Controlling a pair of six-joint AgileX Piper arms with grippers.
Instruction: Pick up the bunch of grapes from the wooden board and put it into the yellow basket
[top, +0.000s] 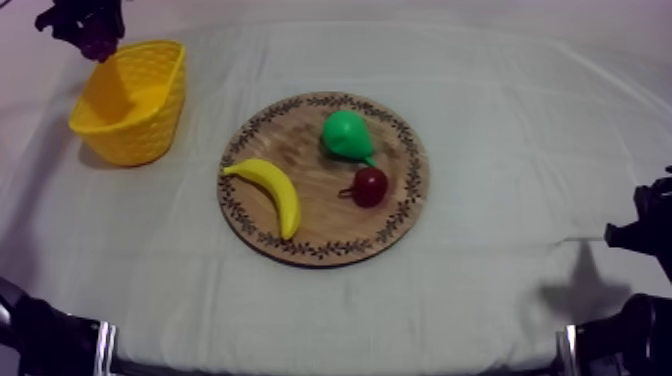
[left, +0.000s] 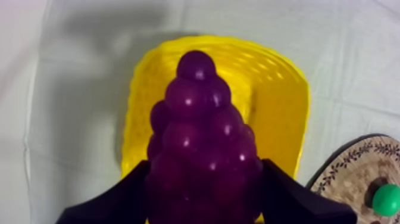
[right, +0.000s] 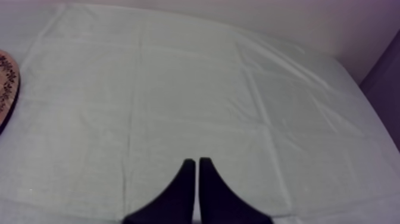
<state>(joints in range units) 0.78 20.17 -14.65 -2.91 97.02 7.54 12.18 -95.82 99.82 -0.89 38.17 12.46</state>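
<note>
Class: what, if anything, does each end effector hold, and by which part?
Left end effector: bunch of grapes, gripped by its wide end over the yellow basket. Right end effector: nothing.

Robot lab bench — cloth-draped table (top: 500, 100), toy pear (top: 347, 135).

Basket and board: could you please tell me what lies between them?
Nothing but bare cloth lies between the basket and the board, as the top view shows.

We could read no words, numbers or brands anywhere; the rim of the board (top: 322, 250) carried only a pattern.
</note>
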